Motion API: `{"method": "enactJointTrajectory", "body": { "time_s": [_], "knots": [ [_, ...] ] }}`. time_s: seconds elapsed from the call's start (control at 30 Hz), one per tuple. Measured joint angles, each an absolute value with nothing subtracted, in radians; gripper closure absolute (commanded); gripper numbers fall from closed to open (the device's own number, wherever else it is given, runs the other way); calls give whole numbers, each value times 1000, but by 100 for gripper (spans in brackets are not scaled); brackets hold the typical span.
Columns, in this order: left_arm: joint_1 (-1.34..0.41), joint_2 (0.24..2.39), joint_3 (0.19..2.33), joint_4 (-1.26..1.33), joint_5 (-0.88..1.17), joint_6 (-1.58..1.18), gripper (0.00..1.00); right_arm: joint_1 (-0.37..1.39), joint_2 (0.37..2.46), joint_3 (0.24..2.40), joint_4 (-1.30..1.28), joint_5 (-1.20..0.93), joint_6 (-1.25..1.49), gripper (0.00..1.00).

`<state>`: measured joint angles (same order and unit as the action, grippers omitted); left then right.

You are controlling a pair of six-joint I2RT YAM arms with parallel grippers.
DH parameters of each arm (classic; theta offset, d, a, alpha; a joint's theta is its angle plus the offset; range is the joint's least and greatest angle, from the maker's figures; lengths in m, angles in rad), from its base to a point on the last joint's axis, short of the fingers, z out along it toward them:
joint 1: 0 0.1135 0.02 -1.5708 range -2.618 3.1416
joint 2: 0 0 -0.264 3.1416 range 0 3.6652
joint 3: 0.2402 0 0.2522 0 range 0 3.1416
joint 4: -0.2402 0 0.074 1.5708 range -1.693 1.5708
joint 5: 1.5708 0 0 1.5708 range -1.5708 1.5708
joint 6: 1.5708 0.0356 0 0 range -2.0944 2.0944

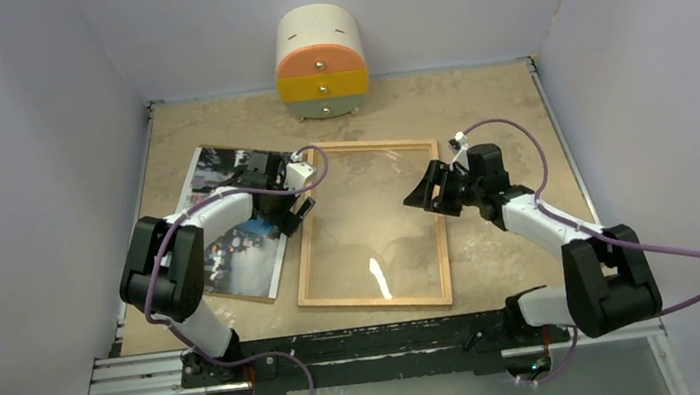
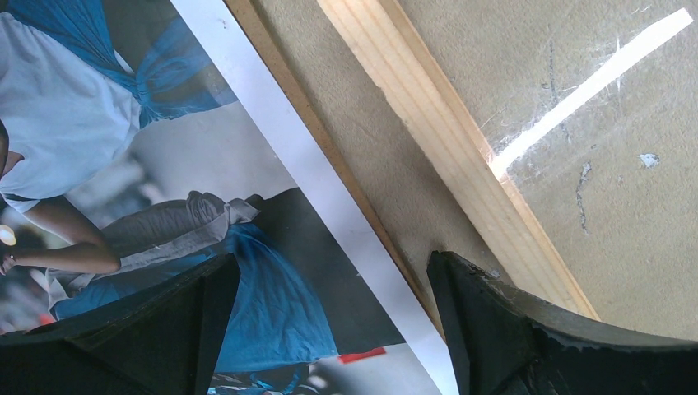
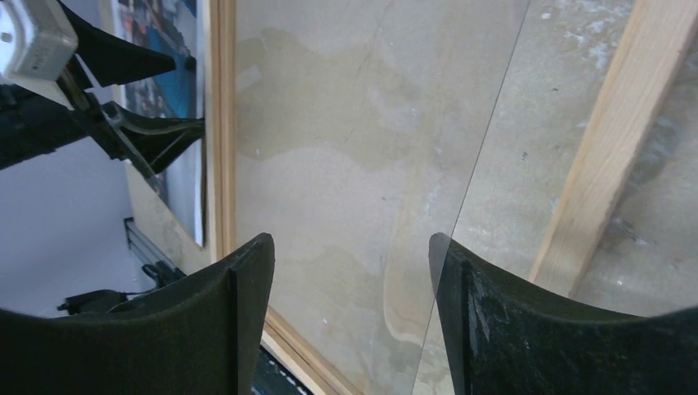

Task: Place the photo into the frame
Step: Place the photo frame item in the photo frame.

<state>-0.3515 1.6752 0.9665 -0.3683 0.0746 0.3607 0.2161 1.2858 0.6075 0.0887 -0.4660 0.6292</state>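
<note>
The photo (image 1: 230,234), a glossy print in blue, white and dark tones, lies at the left on a brown backing board (image 2: 333,156). The light wood frame (image 1: 376,302) lies flat at the centre. A clear pane (image 1: 379,219) is tilted up out of it at the right edge. My left gripper (image 1: 298,204) is open over the photo's right edge. In the left wrist view one finger (image 2: 189,329) is above the photo (image 2: 247,247) and the other over the frame's bar (image 2: 461,156). My right gripper (image 1: 431,191) is open at the frame's right side. The pane's edge (image 3: 461,222) runs between its fingers, close to the right finger (image 3: 477,321).
A round cream, orange and yellow drawer cabinet (image 1: 321,65) stands at the back of the table. White walls close in the left, right and rear. A metal rail (image 1: 384,339) runs along the near edge by the arm bases.
</note>
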Motion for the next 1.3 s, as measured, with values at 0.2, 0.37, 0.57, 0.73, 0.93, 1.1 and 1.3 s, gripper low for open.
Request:
{"method": "enactJointTrajectory", "body": {
  "time_s": [0.2, 0.37, 0.57, 0.73, 0.93, 1.1, 1.3],
  "knots": [
    [-352, 1675, 966, -368, 75, 361, 9, 206, 1336, 607, 169, -552, 656, 42],
    [-351, 1675, 966, -368, 76, 362, 9, 206, 1334, 602, 226, -593, 657, 43],
    [-350, 1676, 966, -368, 79, 362, 9, 206, 1332, 594, 242, -616, 660, 77],
    [-349, 1676, 966, -368, 82, 362, 9, 206, 1327, 592, 271, -646, 678, 85],
    [-349, 1676, 964, -366, 83, 363, 9, 206, 1215, 551, 300, -647, 696, 80],
    [-348, 1676, 963, -366, 86, 364, 9, 206, 1184, 548, 327, -651, 717, 80],
    [-348, 1676, 963, -366, 89, 365, 9, 206, 1216, 535, 381, -677, 769, 79]
  ]
}}
